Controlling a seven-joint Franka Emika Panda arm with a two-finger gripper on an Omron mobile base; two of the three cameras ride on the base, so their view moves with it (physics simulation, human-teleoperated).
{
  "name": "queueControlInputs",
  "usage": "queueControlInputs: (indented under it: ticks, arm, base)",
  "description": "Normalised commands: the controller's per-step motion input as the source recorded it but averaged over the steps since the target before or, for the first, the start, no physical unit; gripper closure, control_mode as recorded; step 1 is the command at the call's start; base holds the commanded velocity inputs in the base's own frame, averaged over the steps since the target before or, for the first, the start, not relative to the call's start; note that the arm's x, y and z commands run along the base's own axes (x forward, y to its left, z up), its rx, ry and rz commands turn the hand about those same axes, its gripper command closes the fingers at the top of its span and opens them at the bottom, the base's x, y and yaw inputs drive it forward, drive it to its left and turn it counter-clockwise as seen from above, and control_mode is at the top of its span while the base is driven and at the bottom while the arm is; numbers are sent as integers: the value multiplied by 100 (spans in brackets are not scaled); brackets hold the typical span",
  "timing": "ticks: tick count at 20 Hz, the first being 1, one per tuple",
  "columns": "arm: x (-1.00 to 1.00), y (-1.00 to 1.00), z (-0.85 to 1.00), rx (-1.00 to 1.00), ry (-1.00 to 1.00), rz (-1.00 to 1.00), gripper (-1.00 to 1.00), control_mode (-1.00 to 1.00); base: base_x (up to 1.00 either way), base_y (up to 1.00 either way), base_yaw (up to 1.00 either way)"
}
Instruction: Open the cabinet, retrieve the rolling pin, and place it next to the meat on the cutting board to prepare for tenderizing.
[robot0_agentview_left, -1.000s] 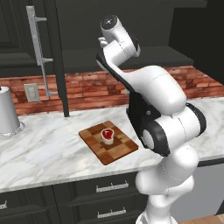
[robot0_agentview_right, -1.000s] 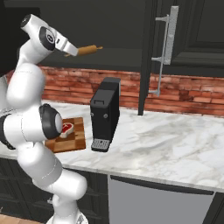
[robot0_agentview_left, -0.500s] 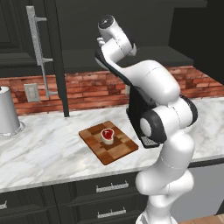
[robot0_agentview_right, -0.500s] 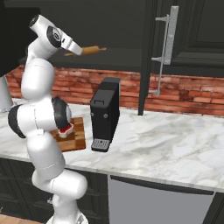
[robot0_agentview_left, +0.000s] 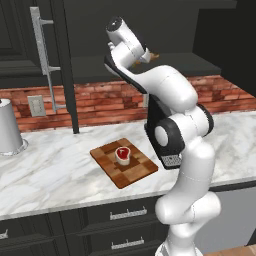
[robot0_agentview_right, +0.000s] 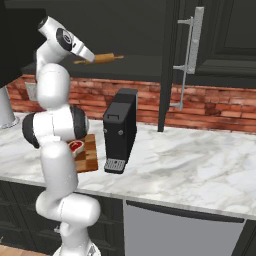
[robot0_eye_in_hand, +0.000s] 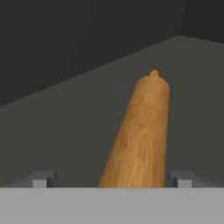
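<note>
The cabinet (robot0_agentview_left: 20, 50) (robot0_agentview_right: 220, 40) stands open, its doors swung out to the sides. A wooden rolling pin (robot0_agentview_right: 102, 58) (robot0_agentview_left: 150, 56) (robot0_eye_in_hand: 142, 135) lies on the dark shelf inside. My gripper (robot0_eye_in_hand: 113, 179) (robot0_agentview_right: 84, 56) is open at the pin's near end, with one fingertip on each side of the pin. The meat (robot0_agentview_left: 122, 154) (robot0_agentview_right: 76, 146) sits in the middle of the cutting board (robot0_agentview_left: 135, 170) (robot0_agentview_right: 89, 155) on the marble counter, below the arm.
A black coffee machine (robot0_agentview_right: 120, 130) stands on the counter right of the board. A white canister (robot0_agentview_left: 9, 127) is at the far left. The open door's long handle (robot0_agentview_left: 42, 60) (robot0_agentview_right: 192, 50) juts out. Dark drawers (robot0_agentview_left: 125, 215) run below the counter.
The hand has pushed further into the cabinet toward the rolling pin, and the arm's lower links have swung more upright. The jaws stay open.
</note>
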Motion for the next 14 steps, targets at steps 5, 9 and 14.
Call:
queueControlInputs:
  ticks: [5, 9, 14]
  arm:
    - [3, -2, -26, 0, 1, -7, -100, -100]
    - [0, -3, -43, 2, 0, -4, 100, -100]
    - [-32, -7, -17, 5, -6, 0, 100, -100]
  base:
    - [0, 0, 0]
    - [0, 0, 0]
    - [0, 0, 0]
